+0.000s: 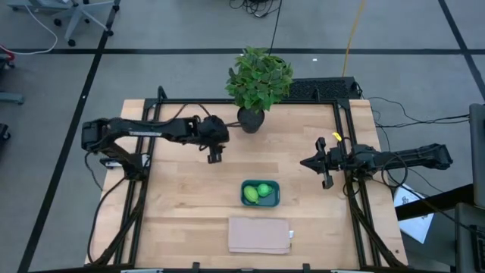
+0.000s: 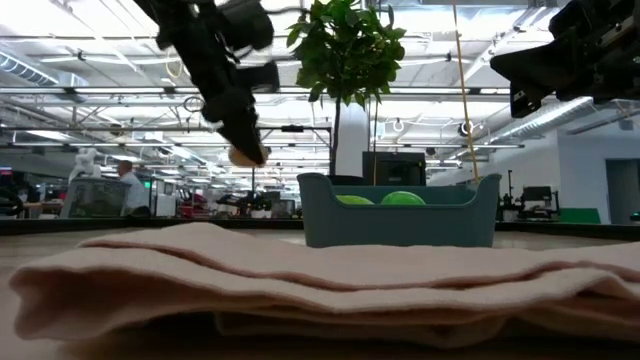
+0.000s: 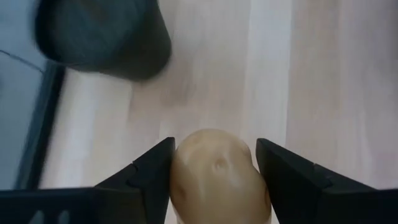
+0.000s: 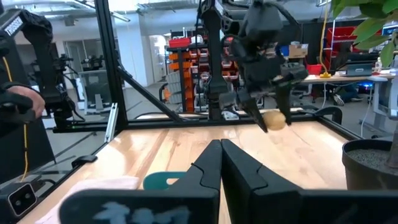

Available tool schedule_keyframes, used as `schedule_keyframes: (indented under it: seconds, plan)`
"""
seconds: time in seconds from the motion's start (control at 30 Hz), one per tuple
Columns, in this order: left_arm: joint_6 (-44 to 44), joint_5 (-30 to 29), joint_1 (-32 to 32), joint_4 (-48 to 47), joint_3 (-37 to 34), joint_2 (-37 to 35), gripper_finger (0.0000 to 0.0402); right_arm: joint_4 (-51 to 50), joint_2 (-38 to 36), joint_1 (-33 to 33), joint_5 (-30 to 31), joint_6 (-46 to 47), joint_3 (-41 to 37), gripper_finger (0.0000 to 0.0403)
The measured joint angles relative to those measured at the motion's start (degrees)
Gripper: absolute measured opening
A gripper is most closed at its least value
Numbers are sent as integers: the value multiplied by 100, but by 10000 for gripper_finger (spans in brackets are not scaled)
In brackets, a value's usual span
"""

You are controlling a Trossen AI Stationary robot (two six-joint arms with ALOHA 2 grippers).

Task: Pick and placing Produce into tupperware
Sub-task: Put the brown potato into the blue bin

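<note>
The tan-orange egg-like produce (image 3: 214, 177) hangs above the bare wood left of the plant pot, between the fingers of my left gripper (image 1: 215, 157). In the low view it shows at the fingertips (image 2: 245, 155), well above the table. The teal tupperware (image 1: 244, 184) stands on the table near the middle, with the yellow-green fruit (image 1: 250, 196) and the green ball (image 1: 264, 189) lying inside it. My right gripper (image 1: 305, 162) waits shut at the table's right side, raised and roughly level, touching nothing. My left gripper pinches the egg-like produce by its two opposite sides (image 3: 180, 168), one finger on each. The fingers (image 2: 232, 120) slant down from the table's left side. The produce is lifted clear of the table and sticks out past the fingertips.
A potted plant (image 1: 258, 80) stands at the far middle, its dark pot (image 3: 102, 34) close beside the left gripper. A folded beige cloth (image 1: 260, 235) lies near the front edge, just in front of the tupperware. Black frame rails (image 1: 345, 152) run along both table sides.
</note>
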Motion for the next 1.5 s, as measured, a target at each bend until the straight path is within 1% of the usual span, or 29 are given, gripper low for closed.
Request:
schedule_keyframes:
  seconds: [0.27, 0.37, 0.67, 1.5]
  plan:
    - [-205, 607, -18, 84, 4, -781, 217, -17, 2, -1, 0, -4, 1, 0]
    - [-279, 706, -60, 205, 7, -993, 217, -20, 4, -2, 0, -43, 2, 0]
    - [-259, 725, -162, 169, 4, -1459, 218, -20, 4, -1, 0, -44, 0, 0]
    - [-278, 722, -162, 167, 4, -1512, 218, -25, 4, -2, 0, -43, 1, 0]
